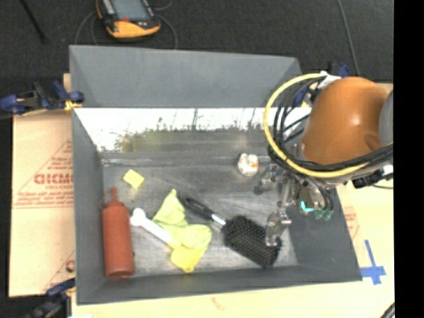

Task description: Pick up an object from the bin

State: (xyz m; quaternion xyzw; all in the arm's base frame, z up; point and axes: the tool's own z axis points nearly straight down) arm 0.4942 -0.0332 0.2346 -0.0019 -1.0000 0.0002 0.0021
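Observation:
My gripper (274, 234) hangs low at the right side of the bin, its fingertips right at the right end of the black hairbrush (246, 238). The brush head lies near the bin's front, its black handle (202, 211) running up-left. Whether the brush is between the fingers I cannot make out. A small white and orange thing (248, 164) lies behind the gripper near the back wall.
A yellow-green cloth (180, 229) lies left of the brush with a white spoon-like thing (148, 226) across it. A red bottle (117, 237) lies along the left wall, and a small yellow block (134, 179) behind it. The arm's orange cover and cables overhang the right side.

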